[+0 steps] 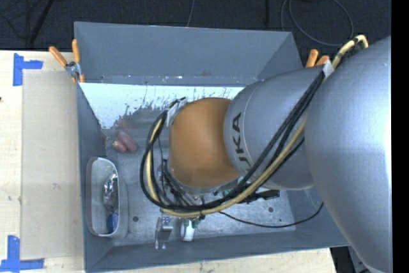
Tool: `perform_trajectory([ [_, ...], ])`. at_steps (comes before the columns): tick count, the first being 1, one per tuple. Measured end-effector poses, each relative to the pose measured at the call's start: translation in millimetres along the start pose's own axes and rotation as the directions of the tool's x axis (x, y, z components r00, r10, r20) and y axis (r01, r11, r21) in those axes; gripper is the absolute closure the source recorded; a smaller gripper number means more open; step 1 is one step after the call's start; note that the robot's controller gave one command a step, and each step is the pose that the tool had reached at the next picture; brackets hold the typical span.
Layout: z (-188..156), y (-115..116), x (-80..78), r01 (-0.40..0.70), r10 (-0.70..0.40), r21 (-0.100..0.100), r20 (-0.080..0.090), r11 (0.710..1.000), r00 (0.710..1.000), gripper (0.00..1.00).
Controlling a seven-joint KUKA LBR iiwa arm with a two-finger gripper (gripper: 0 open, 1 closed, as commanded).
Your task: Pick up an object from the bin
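Item: grey metal bin [192,61], open-topped, with sloping walls and a scuffed, speckled floor. Entering from the right: silver arm [332,137], its wrist capped by an orange domed cover [198,140] over the middle of the bin, with black and yellow cables [153,163] looped round the cover's left and lower sides. Below the cover: pincer [174,233], low over the bare floor near the bin's front wall. Whether it is open or closed cannot be told, and no thing is seen in its grip. Contents, left side: one clear oblong plastic package [96,201], lying flat along the left wall with its long side running front to back. It encloses a shiny metal piece [110,188] and, nearer the front, a small blue piece [112,222]. This package is the thing nearest the pincer, lying to its left and apart from it. Contents, left rear: one small pinkish rounded thing [124,143], on the floor beyond the package, near the foot of the back slope, just left of the cables and well apart from the pincer.
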State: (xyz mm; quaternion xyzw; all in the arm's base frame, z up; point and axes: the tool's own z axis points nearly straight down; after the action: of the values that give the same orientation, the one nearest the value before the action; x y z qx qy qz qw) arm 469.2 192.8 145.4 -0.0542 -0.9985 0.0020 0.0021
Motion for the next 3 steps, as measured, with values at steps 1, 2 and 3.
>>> perform_trajectory([
  [1, 54, -113, -25.2, 0.129, -0.129, -0.001, 0.011, 0.992, 0.992, 0.0],
  [2, -43, -45, -6.7, 0.105, -0.105, -0.008, 0.01, 0.994, 0.994, 0.0],
  [3, 16, -86, -32.7, 0.163, -0.163, -0.001, -0.002, 0.987, 0.987, 0.0],
])
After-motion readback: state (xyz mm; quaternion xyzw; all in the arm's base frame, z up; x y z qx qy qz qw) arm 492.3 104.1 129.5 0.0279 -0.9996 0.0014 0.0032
